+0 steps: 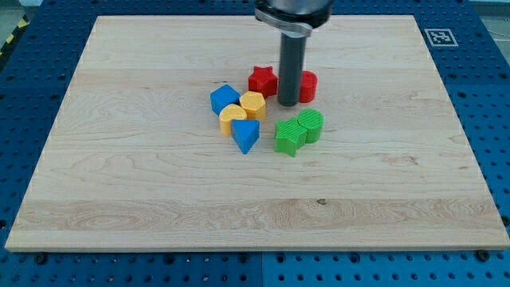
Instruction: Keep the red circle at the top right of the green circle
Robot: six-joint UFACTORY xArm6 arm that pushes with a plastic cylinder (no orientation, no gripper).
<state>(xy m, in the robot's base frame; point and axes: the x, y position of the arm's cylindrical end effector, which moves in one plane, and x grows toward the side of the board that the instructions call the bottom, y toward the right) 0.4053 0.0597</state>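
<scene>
The red circle [307,85] lies just above the green circle [311,125], slightly toward the view's top. My tip [288,103] rests on the board between the red star [262,80] on its left and the red circle on its right, touching or nearly touching the circle's left side. The rod hides part of the red circle. The green circle sits below and to the right of my tip, touching a green star [288,137] on its left.
A blue block [224,98], a yellow hexagon [253,104], a yellow heart [232,117] and a blue triangle-like block [246,135] cluster left of my tip. The wooden board [119,175] lies on a blue perforated table.
</scene>
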